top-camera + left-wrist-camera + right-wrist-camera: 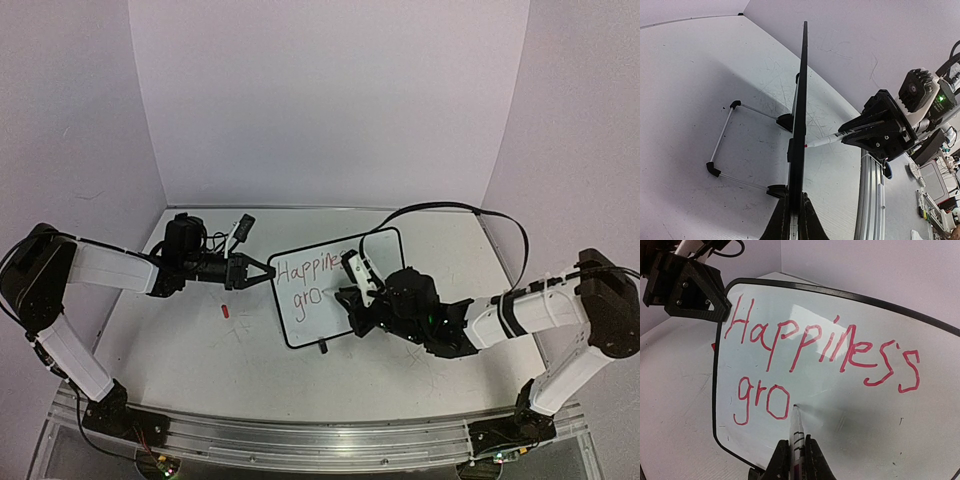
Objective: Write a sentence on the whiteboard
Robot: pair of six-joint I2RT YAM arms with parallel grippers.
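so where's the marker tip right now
In the right wrist view the marker is bottom centre, clamped in the right fingers, its tip at the whiteboard just right of "gro".

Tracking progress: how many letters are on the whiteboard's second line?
3: g, r, o, left to right at the whiteboard's lower left; the marker tip sits just right of o.

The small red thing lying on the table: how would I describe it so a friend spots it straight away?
Look at the white table, then the whiteboard near its middle. Just off the board's left edge, on bare tabletop, lies a small red piece: the only red thing not written on the board.
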